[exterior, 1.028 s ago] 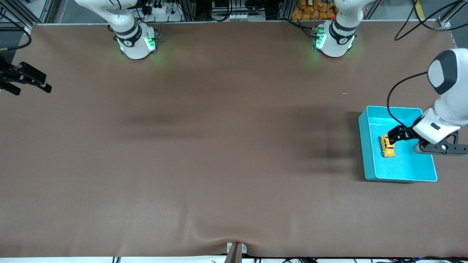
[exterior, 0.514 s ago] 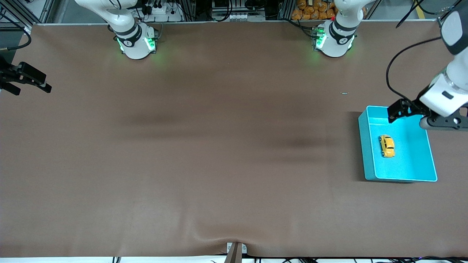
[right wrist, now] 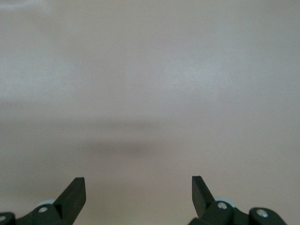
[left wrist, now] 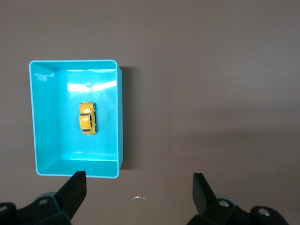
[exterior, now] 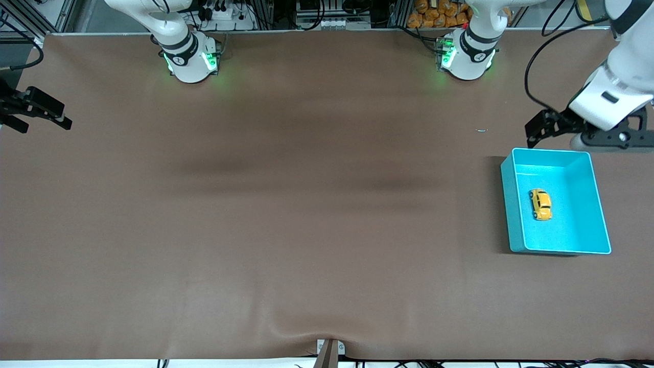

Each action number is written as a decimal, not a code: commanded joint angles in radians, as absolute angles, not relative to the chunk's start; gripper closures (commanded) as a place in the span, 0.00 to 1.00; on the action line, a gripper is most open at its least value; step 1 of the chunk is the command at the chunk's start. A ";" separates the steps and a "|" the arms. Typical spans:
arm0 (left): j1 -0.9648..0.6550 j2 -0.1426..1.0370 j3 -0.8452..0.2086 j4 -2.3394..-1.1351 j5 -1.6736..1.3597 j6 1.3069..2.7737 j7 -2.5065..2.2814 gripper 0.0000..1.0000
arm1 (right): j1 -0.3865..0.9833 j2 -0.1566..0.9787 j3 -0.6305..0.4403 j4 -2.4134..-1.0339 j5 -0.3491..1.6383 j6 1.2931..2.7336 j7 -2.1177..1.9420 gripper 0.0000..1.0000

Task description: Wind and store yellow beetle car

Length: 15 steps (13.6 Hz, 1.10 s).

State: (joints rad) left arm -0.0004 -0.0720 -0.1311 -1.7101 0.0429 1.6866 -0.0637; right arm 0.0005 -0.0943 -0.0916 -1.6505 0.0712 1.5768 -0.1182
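Note:
The yellow beetle car [exterior: 540,204] lies on the floor of the turquoise bin [exterior: 557,252] near the left arm's end of the table. It also shows in the left wrist view [left wrist: 87,118], inside the bin [left wrist: 33,117]. My left gripper [exterior: 532,135] is open and empty, in the air over the bare table just past the bin's edge toward the robots' bases; the left wrist view [left wrist: 139,180] shows its fingers wide apart. My right gripper [exterior: 65,120] waits open and empty at the right arm's end of the table, over bare mat [right wrist: 138,185].
A tiny silvery scrap [exterior: 481,130] lies on the brown mat beside the bin's corner, farther from the front camera; it also shows in the left wrist view [left wrist: 138,198]. The mat has a raised wrinkle [exterior: 306,332] at the near edge.
My left gripper has risen higher from above the bin and moved toward the robots' bases, leaving the car lying in the bin. The right arm has not moved.

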 commanded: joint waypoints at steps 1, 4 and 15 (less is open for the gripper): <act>-0.012 -0.103 -0.095 -1.700 0.017 1.622 -0.012 0.00 | -0.009 -0.097 -0.084 -1.637 0.055 1.560 -0.101 0.00; -0.015 -0.066 -0.095 -1.590 -0.018 1.556 -0.023 0.00 | -0.009 -0.097 -0.084 -1.637 0.055 1.560 -0.103 0.00; -0.018 -0.077 -0.107 -1.582 -0.031 1.491 -0.025 0.00 | -0.011 -0.095 -0.084 -1.637 0.055 1.562 -0.101 0.00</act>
State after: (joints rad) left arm -0.0160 -0.0736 -0.1092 -1.5989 -0.0144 1.5159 -0.0304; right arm 0.0002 -0.0943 -0.0917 -1.6496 0.0712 1.5759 -0.1181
